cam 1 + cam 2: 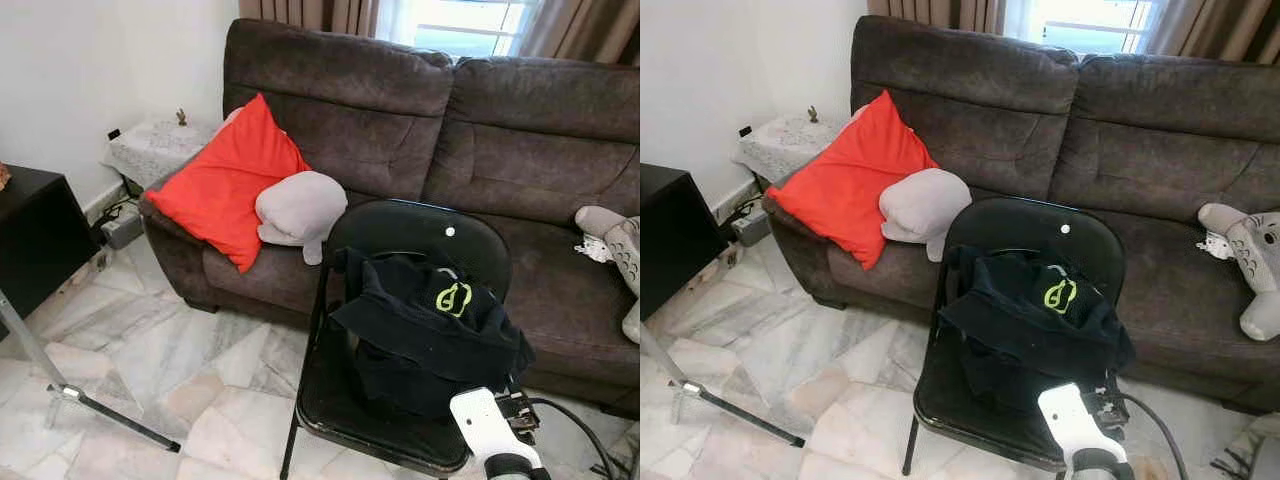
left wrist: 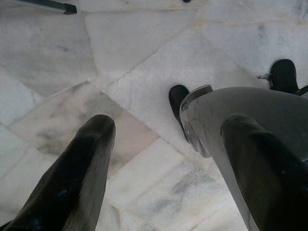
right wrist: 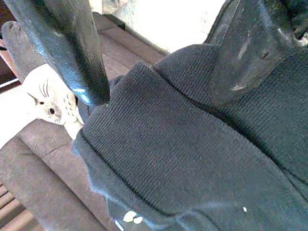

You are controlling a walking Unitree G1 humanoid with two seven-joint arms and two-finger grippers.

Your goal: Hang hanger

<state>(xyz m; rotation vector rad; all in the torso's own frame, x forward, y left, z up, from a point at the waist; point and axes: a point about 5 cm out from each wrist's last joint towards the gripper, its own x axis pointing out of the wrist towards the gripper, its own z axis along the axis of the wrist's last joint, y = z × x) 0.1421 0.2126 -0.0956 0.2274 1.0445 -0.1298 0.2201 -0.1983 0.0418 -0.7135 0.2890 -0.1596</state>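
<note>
A dark navy garment (image 1: 425,325) with a green logo (image 1: 453,298) lies bunched on the seat of a black folding chair (image 1: 400,232). I cannot make out a hanger in its folds. My right arm (image 1: 487,428) reaches in from below toward the chair's front right corner. In the right wrist view my right gripper (image 3: 159,72) is open, its fingers (image 3: 67,53) spread just over the garment's ribbed fabric (image 3: 183,149). My left gripper (image 2: 168,159) hangs open over the marble floor (image 2: 144,57), holding nothing.
A brown sofa (image 1: 520,150) stands behind the chair with a red cushion (image 1: 225,185), a grey plush (image 1: 300,210) and a pale plush toy (image 1: 615,245). A black cabinet (image 1: 35,240) and a metal stand leg (image 1: 100,410) are at left. A cable (image 1: 575,425) trails at right.
</note>
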